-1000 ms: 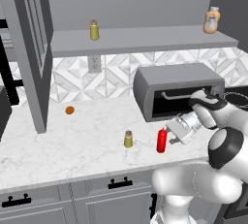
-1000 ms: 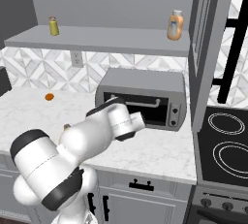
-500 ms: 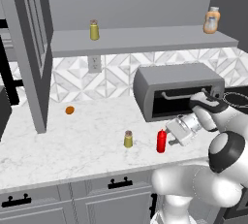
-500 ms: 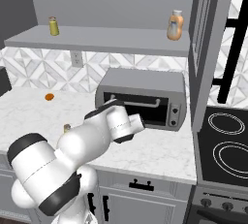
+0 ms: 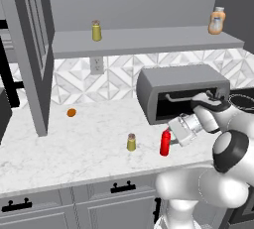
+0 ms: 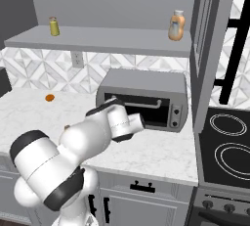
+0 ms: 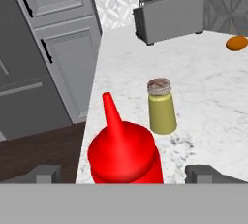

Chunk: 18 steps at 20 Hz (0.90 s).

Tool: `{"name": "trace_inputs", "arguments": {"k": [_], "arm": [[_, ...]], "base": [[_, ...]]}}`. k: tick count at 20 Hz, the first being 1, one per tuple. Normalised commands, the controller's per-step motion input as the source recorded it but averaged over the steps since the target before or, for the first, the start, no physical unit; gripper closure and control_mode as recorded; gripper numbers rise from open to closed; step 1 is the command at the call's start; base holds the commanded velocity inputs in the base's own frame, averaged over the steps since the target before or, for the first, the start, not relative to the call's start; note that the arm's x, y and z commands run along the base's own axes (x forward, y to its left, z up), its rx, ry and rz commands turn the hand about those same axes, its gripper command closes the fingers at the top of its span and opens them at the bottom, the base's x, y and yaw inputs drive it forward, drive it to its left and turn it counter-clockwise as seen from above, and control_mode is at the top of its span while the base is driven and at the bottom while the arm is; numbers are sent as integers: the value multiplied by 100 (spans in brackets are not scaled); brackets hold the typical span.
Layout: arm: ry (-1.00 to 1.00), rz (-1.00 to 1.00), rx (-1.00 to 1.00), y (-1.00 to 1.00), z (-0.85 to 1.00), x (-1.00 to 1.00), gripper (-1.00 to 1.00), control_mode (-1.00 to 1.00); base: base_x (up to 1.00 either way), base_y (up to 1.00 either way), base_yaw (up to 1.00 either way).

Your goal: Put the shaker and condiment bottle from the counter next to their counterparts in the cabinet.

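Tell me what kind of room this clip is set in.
A rendered home kitchen, by the look of it: a marble counter over grey drawers, a toaster oven against a tiled backsplash, and a stovetop beside it. A wall shelf holds condiments.

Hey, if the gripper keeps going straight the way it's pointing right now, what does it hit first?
Most likely the slim red squeeze bottle, which stands between the open fingertips of the gripper. The small olive-yellow shaker stands farther along that line, slightly to one side.
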Motion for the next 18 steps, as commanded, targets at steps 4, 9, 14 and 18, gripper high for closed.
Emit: {"name": "trace_inputs", "arguments": {"k": [4,9,14,18], "arm": [[-1,-4,0,0,-1,49,-100,-100],[0,-3,0,6,-14,23,100,-100],[-1,-2,0,15,-9,-3,100,-100],[-1,-2,-1,5,11,-7,100,-100]], "base": [[0,0,0],[0,0,0],[0,0,0],[0,0,0]]}}
